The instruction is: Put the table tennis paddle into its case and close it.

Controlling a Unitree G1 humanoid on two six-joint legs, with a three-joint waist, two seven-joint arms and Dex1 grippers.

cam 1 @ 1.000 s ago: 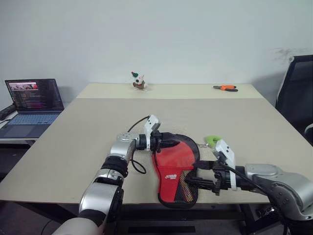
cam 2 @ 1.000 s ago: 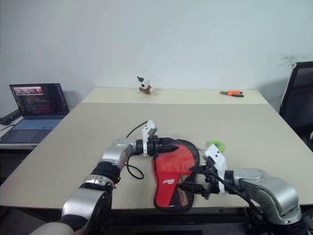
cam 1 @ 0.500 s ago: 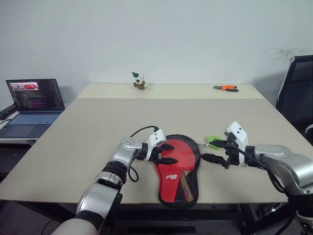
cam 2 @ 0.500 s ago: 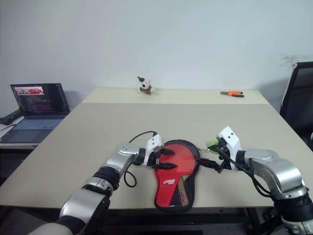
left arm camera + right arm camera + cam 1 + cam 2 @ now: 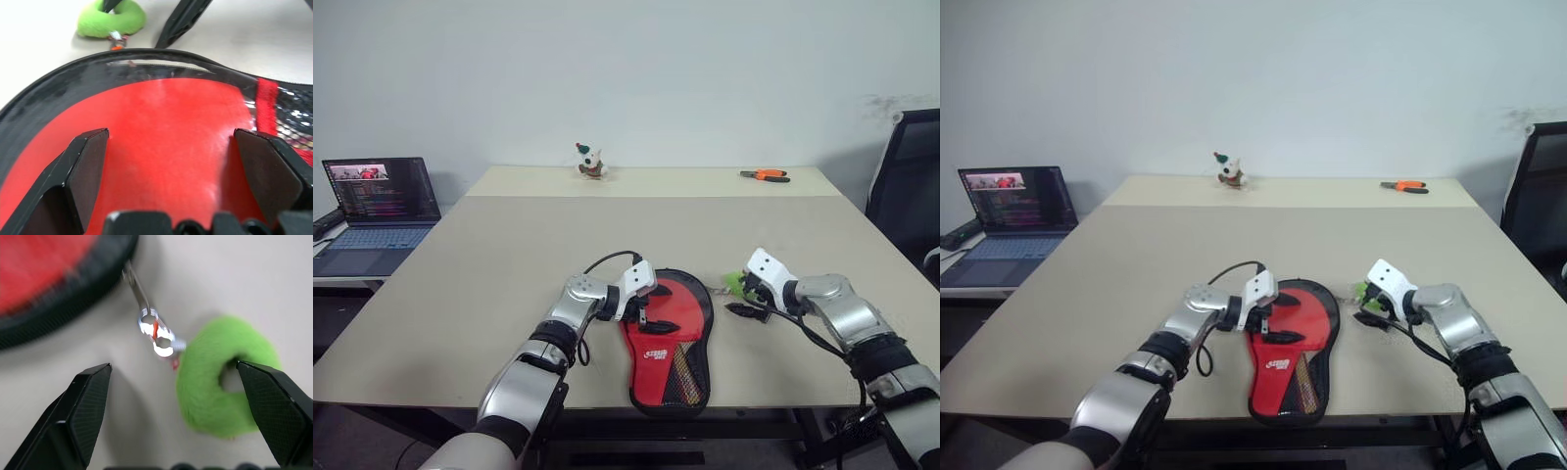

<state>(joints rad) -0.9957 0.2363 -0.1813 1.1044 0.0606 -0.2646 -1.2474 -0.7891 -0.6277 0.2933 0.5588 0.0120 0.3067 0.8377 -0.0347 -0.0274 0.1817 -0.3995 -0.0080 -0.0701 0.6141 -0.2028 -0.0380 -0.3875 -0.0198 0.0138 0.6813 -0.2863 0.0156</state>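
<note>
The case (image 5: 668, 338) lies flat near the table's front edge, with a black rim, a red panel and mesh towards its narrow end. The table tennis paddle is hidden. My left gripper (image 5: 649, 306) stands open just over the round end of the case (image 5: 161, 132), and nothing is between its fingers. A green tag (image 5: 736, 283) on a metal zipper pull (image 5: 154, 330) lies on the table just right of the case's round end. My right gripper (image 5: 745, 298) is open and at the green tag (image 5: 205, 396), one fingertip over its hole and the other finger off to one side.
The beige table (image 5: 509, 255) stretches far back. A laptop (image 5: 377, 201) stands open on a side desk at the left. A small toy figure (image 5: 590, 162) and orange pliers (image 5: 765, 176) sit at the far edge. A black chair (image 5: 906, 186) stands at the right.
My left gripper let go of the case's raised flap and opened; the flap now lies flat. My right arm swung from the case's narrow end forward to the green tag.
</note>
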